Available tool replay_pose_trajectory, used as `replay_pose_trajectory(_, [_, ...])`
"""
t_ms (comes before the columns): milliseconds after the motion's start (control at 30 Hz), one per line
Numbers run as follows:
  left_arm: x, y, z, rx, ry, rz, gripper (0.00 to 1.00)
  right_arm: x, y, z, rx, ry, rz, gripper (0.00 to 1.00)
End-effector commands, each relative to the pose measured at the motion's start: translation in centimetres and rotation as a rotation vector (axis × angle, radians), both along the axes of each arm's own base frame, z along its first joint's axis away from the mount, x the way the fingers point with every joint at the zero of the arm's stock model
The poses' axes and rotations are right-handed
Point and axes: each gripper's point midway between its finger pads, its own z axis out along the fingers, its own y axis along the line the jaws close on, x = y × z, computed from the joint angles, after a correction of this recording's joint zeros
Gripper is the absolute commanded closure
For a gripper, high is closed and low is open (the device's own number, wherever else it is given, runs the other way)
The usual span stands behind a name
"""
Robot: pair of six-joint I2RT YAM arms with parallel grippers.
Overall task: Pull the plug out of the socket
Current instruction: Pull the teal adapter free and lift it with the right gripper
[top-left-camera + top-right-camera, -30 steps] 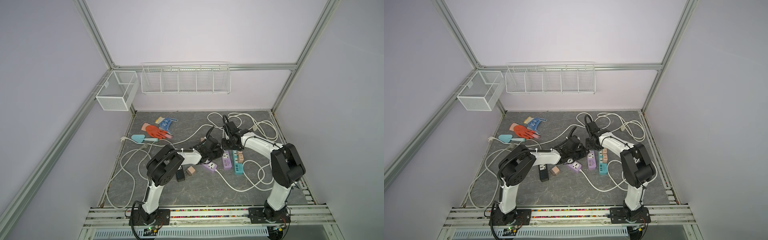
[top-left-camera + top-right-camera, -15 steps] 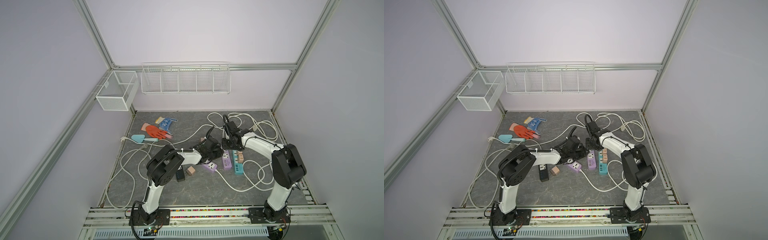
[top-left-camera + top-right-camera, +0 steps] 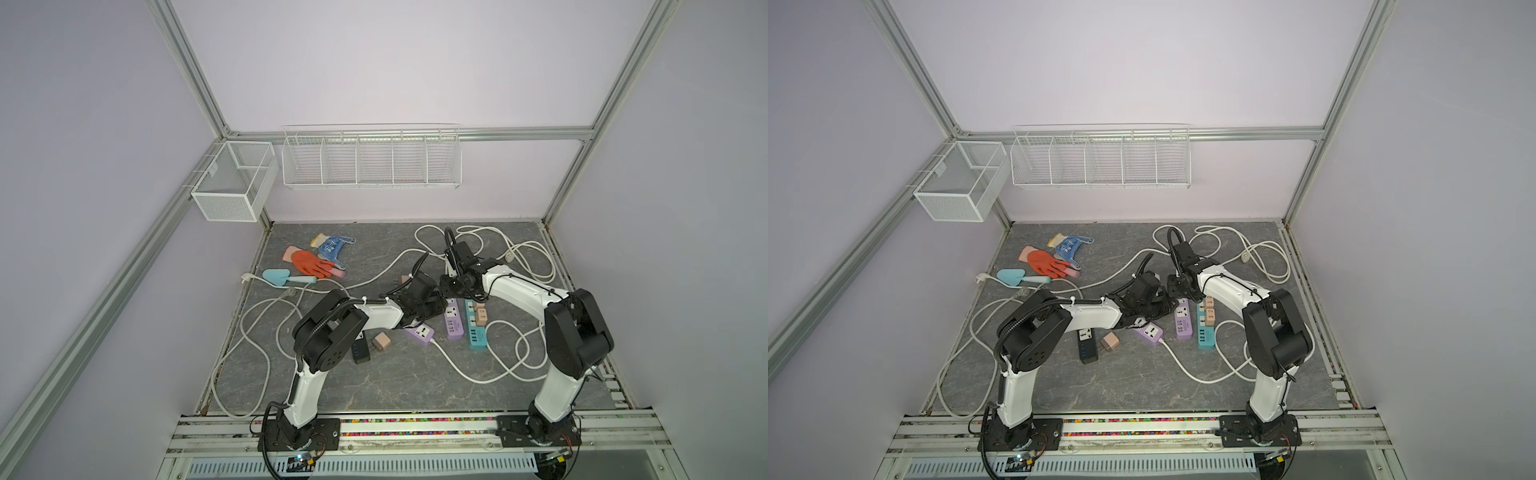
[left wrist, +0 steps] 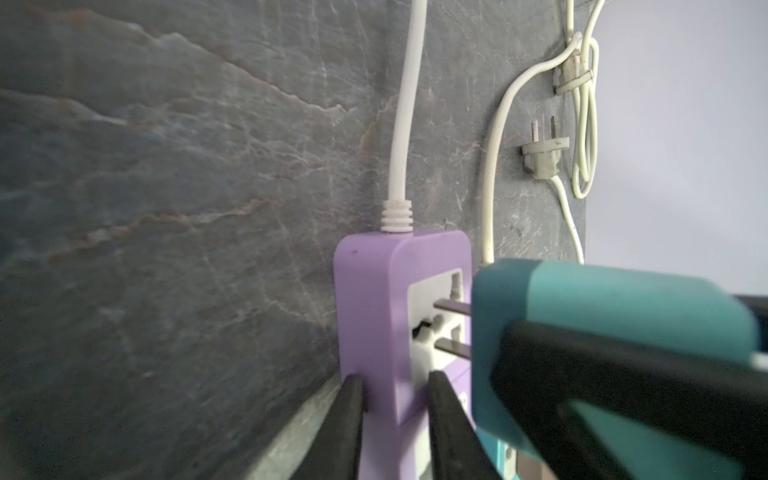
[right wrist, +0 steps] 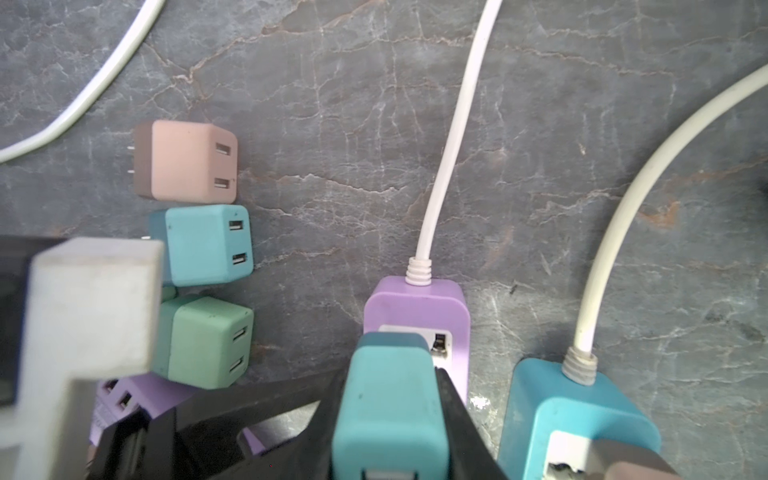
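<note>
A purple power strip point(image 4: 374, 291) with a white socket face lies on the grey slate floor. It also shows in both top views point(image 3: 454, 322) point(image 3: 1182, 320). My left gripper point(image 4: 395, 382) is shut on the purple power strip's edge, one finger on each side. My right gripper point(image 5: 392, 374) is shut on a teal cube plug point(image 5: 390, 399) over that socket. The teal plug point(image 4: 582, 299) stands off the socket face with two bare prongs point(image 4: 453, 307) showing in the gap. I cannot tell whether their tips are still inside. Both grippers meet mid-floor point(image 3: 442, 297).
Loose pink point(image 5: 187, 160), teal point(image 5: 205, 245) and green point(image 5: 208, 340) cube plugs lie beside the strip. A blue strip point(image 5: 573, 415) lies on its other side, a second purple strip point(image 3: 419, 332) and a black one point(image 3: 360, 351) nearer. White cables point(image 3: 519, 365) loop around. Gloves point(image 3: 309, 262) lie back left.
</note>
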Motion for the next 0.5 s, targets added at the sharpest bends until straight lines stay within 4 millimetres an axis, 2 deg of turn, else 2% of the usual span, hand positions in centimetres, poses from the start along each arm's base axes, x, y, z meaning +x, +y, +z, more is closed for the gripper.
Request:
replay_pose_trajectory(0, [-3.8,3.7,-7.5,0.227,0.176,-0.002,0.73,0.7,-1.0,2.8,-0.019,-0.076,-0.003,0.91])
replay_pose_trajectory(100, [-3.7,3.6,-7.4,0.217,0.172,-0.007,0.73,0.7,-1.8,3.3,-0.035,-0.09,-0.018,0.91])
replay_pose_trajectory(233, [-3.2,3.0,-6.1,0.203,0.145,-0.018,0.73,0.6,-2.6,3.9,-0.035,-0.1,-0.027,0.91])
replay_pose_trajectory(333, [-2.7,2.5,-4.9,0.189,0.109,-0.031,0.73,0.3,-3.0,4.3,-0.028,-0.102,-0.028,0.92])
replay_pose_trajectory(467, [-1.6,1.7,-2.2,0.183,0.049,-0.049,0.72,-0.3,-3.2,5.2,0.034,-0.115,-0.029,0.92])
